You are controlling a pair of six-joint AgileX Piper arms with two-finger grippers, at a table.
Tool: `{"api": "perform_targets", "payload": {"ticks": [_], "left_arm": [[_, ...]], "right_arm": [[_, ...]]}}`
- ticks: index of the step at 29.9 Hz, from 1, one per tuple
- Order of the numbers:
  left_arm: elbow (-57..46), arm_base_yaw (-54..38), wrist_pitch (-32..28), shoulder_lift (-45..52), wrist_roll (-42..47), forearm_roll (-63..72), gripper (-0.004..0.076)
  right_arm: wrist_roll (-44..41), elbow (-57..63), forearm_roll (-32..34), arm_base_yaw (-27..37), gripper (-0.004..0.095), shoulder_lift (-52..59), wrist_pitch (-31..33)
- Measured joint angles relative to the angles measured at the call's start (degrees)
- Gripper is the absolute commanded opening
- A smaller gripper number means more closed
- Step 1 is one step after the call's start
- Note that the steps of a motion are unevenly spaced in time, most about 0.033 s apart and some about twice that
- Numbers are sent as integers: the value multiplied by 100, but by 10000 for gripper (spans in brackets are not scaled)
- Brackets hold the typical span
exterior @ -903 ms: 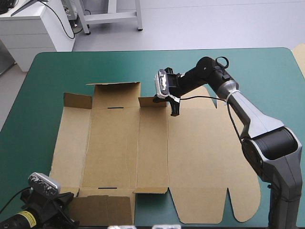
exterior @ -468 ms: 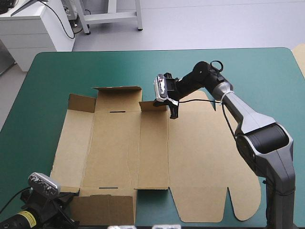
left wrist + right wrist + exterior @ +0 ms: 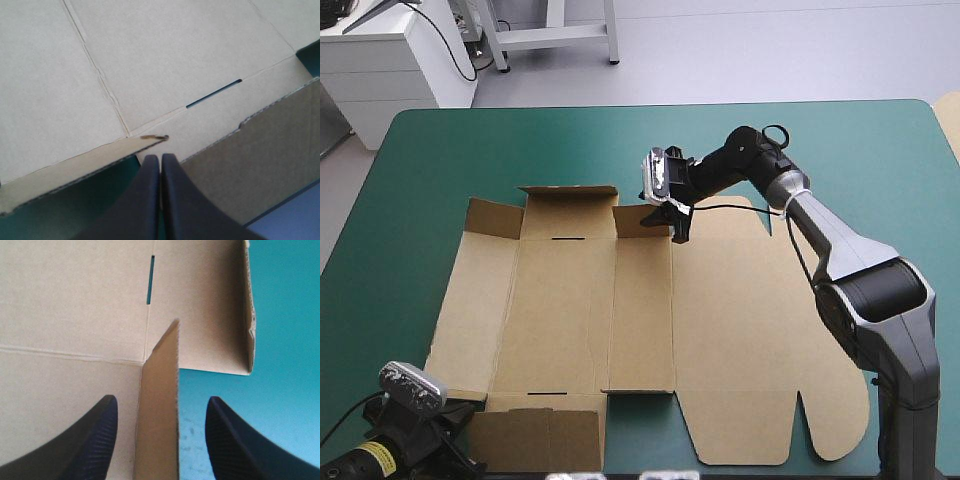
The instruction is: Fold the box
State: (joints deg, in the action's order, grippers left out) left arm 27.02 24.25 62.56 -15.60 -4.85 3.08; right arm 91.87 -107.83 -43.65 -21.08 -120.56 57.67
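Observation:
The brown box [image 3: 620, 310] lies as a cut sheet on the teal-green cover, its far and near side flaps slightly raised. My right gripper [image 3: 678, 230] is at the box's far edge, open, with a small upright flap [image 3: 162, 370] standing between its fingers and touching neither. A slot [image 3: 150, 280] shows in the board ahead of it. My left gripper [image 3: 160, 162] is shut and holds nothing. It hovers at the box's near left corner [image 3: 520, 420], just short of a raised flap edge [image 3: 75, 160] and a slot [image 3: 214, 93].
Bare teal-green cover [image 3: 440, 150] surrounds the box on the far side and on the left. The lid's rounded tabs [image 3: 830, 430] reach close to the table's near right edge. A pale tan edge [image 3: 950, 115] shows at the table's far right corner.
My right gripper, shut and empty by the far upright flap earlier, now stands open around it. The box's far left flaps have shifted slightly to the right. The left gripper has not moved.

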Motion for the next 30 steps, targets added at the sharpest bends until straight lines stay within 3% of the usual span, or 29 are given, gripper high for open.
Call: {"api": "perform_targets", "payload": {"ticks": [6, 9, 15, 25, 27, 30], "left_arm": [[0, 0, 0, 0, 0, 0, -8], [0, 0, 0, 0, 0, 0, -8], [0, 0, 0, 0, 0, 0, -8], [0, 0, 0, 0, 0, -5, -8], [0, 0, 0, 0, 0, -5, -8], [0, 0, 0, 0, 0, -5, -8]], "right_arm": [[-859, -373, 325, 0, 505, 405, 102], [-1461, -560, 789, 0, 429, 764, 186], [-3093, -667, 1994, 0, -4, 1440, 441], [-6150, -680, 4147, 110, -12, 1790, 1317], [-6702, -666, 4365, 279, -12, 1790, 1381], [-7171, -534, 4153, 657, -14, 1873, 1383]]}}
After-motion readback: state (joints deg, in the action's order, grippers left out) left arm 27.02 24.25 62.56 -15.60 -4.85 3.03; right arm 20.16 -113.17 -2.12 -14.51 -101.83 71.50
